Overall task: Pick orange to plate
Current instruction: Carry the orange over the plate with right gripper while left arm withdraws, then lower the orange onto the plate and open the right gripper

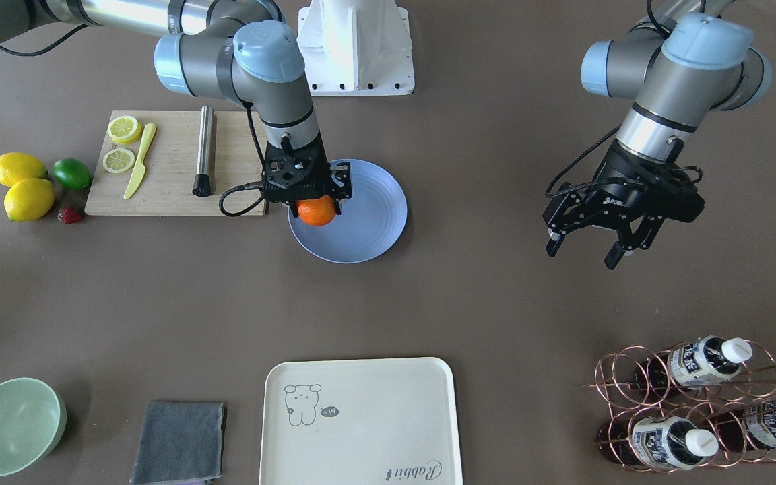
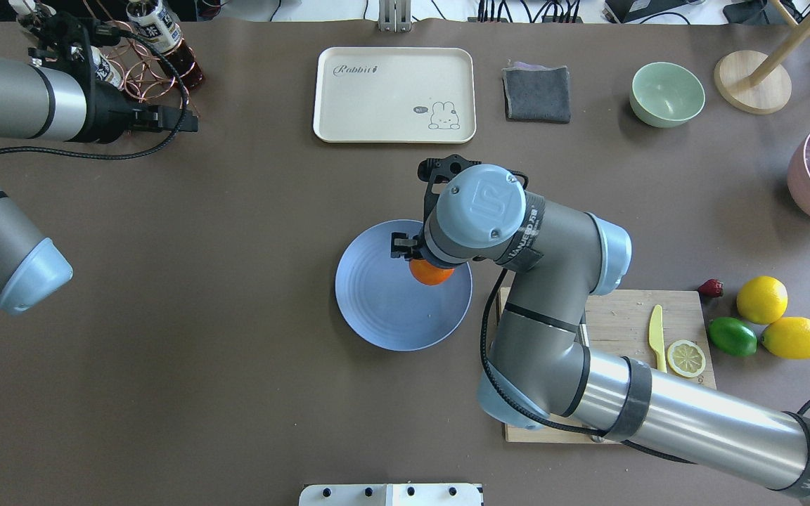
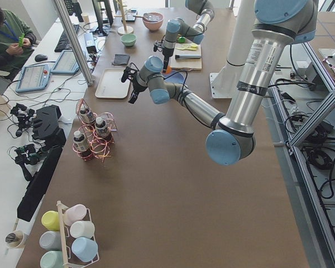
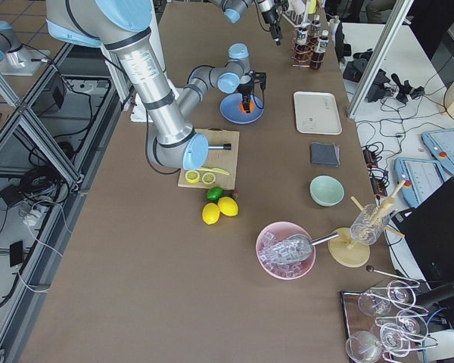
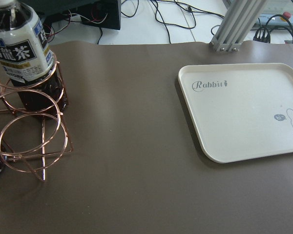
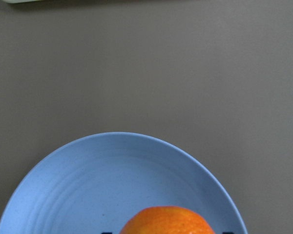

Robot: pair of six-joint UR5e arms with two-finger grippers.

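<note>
On a brown counter (image 1: 428, 303), the robot's right arm reaches in and points its right gripper (image 1: 316, 204) straight down over the plate (image 1: 368, 225), a round, shallow, blue-lavender dish. The gripper is opened only as wide as the fruit. Its black fingers (image 1: 342, 188) sit close against either side of the orange (image 1: 316, 211), clasping it. The orange is over the plate, just inside the rim, on the side that faces a wooden cutting board (image 1: 172, 168). From the wrist camera only the top of the orange shows, with the plate's ringed surface spreading out beyond it. I cannot tell whether the fruit rests on the plate or hangs just above it.

The left gripper (image 1: 581, 254) hovers over bare counter, well apart from the plate, its fingers spread wide and holding nothing.

Two lemons (image 1: 21, 185) and a lime (image 1: 71, 173) lie together just beside the far end of the board. A cream tray (image 1: 374, 404) sits at the counter's opposite edge.
</note>
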